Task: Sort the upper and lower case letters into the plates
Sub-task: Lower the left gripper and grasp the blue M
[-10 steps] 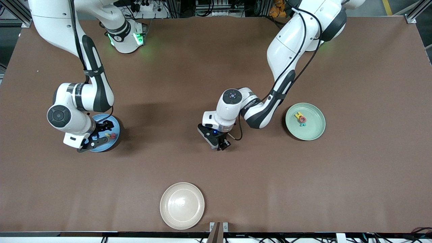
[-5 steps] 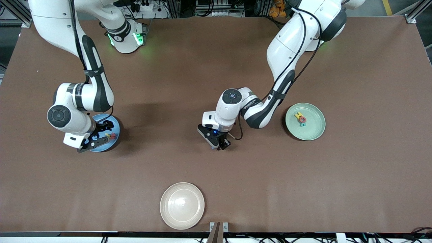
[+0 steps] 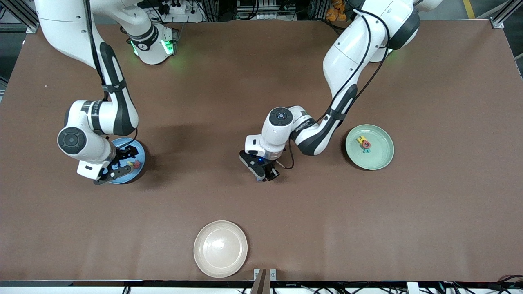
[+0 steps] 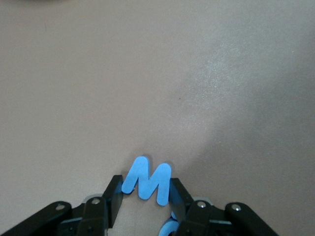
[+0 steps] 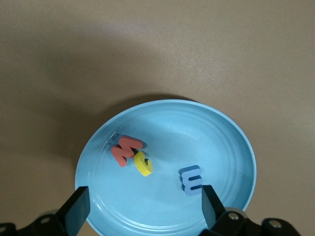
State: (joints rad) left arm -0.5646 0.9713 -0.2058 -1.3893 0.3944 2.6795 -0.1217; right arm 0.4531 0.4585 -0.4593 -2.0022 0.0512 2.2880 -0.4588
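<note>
My left gripper is low over the middle of the table, its fingers closed on the two sides of a blue M. A second blue letter shows partly beside one finger. My right gripper hangs open and empty over the blue plate. In the right wrist view this plate holds a red M, a yellow c and a blue E. The mint green plate, toward the left arm's end, holds a yellow, a red and a teal letter.
A larger cream-white plate lies bare near the table's front edge, nearer to the camera than the left gripper. Brown table surface stretches around the plates.
Almost nothing: the left gripper has shifted a touch at the blue M. The right gripper has stayed over the blue plate.
</note>
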